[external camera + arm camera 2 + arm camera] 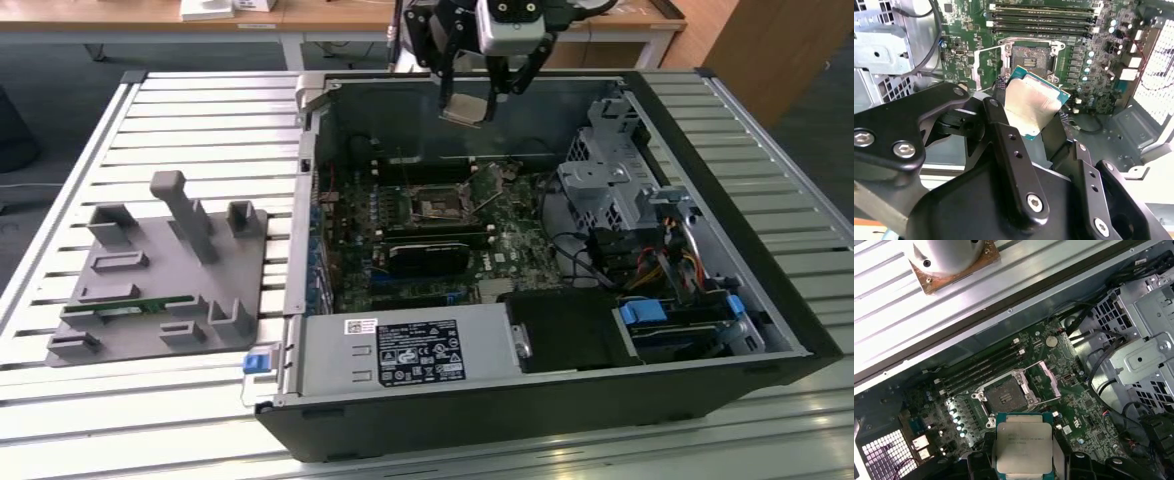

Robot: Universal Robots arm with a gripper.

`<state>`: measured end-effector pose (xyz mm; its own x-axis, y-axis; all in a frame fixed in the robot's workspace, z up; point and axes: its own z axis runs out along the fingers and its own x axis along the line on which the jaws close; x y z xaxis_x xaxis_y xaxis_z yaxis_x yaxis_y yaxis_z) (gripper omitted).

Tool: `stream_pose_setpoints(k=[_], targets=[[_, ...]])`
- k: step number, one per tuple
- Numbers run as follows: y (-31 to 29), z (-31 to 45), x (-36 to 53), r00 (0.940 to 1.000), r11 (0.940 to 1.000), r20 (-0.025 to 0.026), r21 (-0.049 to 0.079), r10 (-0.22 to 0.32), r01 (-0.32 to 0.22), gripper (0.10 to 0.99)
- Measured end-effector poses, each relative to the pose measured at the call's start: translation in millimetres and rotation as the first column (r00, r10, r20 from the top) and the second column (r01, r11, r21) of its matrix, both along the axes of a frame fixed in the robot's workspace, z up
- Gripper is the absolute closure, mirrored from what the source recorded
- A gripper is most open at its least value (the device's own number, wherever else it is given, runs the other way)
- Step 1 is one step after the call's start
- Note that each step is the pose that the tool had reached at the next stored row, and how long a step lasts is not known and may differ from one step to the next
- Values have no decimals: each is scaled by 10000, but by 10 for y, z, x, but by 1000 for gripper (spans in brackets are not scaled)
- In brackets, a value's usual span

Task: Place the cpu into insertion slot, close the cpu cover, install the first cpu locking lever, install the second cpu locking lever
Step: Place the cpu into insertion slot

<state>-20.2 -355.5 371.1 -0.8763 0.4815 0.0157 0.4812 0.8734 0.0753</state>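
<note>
My gripper [470,106] hangs above the back of the open computer case, shut on the cpu [466,110]. In both wrist views the cpu [1030,102] [1023,450] shows its pale metal face and green edge, pinched at two sides by the black fingers [999,107], level with the gripper [1031,105] [1024,457]. The insertion slot [437,205] [1030,59] [1005,396] lies bare on the green board, well below the chip and apart from it. The cpu cover [988,66] [1048,380] is swung up and open beside the slot.
Memory slots [981,371] run beside the socket. A black card [427,255], a power supply [400,350] and a metal drive cage [614,190] with cables crowd the case. A grey fixture [154,270] sits on the slatted table at the exterior view's left.
</note>
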Motion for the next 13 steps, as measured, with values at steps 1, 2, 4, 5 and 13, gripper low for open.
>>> stream_pose_setpoints(k=[1,2,4,5,13], targets=[[0,0,0,10000,10000,0,0,-93,93,549],[0,0,0,9998,9998,-1,0,-176,176,549],[0,0,0,9995,9995,0,0,-310,310,549],[0,0,0,9994,9994,0,0,-359,359,549],[0,0,0,9976,9976,0,0,-687,687,549]])
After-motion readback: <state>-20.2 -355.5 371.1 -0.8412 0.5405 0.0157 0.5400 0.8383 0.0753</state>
